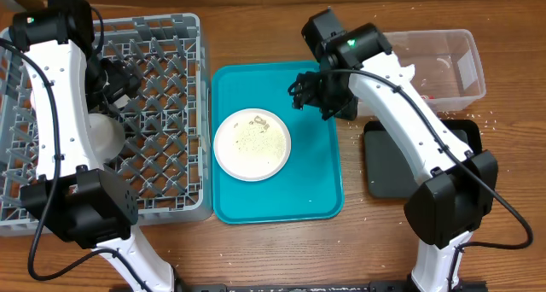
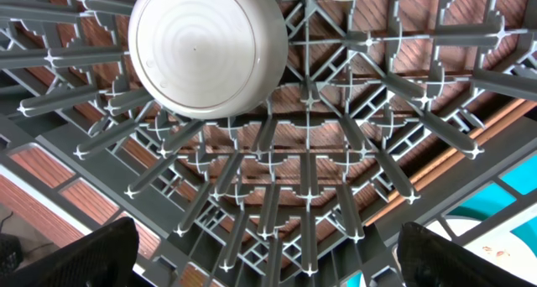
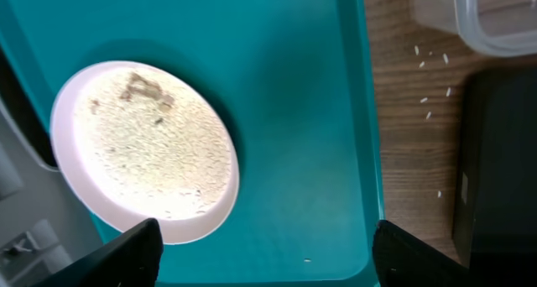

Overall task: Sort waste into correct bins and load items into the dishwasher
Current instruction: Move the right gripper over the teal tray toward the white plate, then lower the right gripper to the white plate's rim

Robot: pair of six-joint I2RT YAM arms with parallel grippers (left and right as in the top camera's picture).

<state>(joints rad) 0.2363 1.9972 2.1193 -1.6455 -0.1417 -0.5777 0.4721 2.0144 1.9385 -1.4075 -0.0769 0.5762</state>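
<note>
- Plate (image 1: 252, 144), round and white, is seen lying flat near the middle of the teal tray (image 1: 320, 189). Its face is dusted with pale rice-like grains (image 3: 151, 148), and a brownish smear is seen near one edge.
- The right gripper (image 3: 264, 253) is held above the tray near the plate, jaws apart, nothing between them.
- The left gripper (image 2: 268, 253) is held over the grey dish rack (image 1: 171, 113), jaws spread wide and empty; a white bowl (image 2: 205, 48) is seen in the rack.
- Loose grains (image 3: 428, 90) are scattered on the wood by the clear tub (image 1: 444, 66) and black tray (image 1: 392, 164).
</note>
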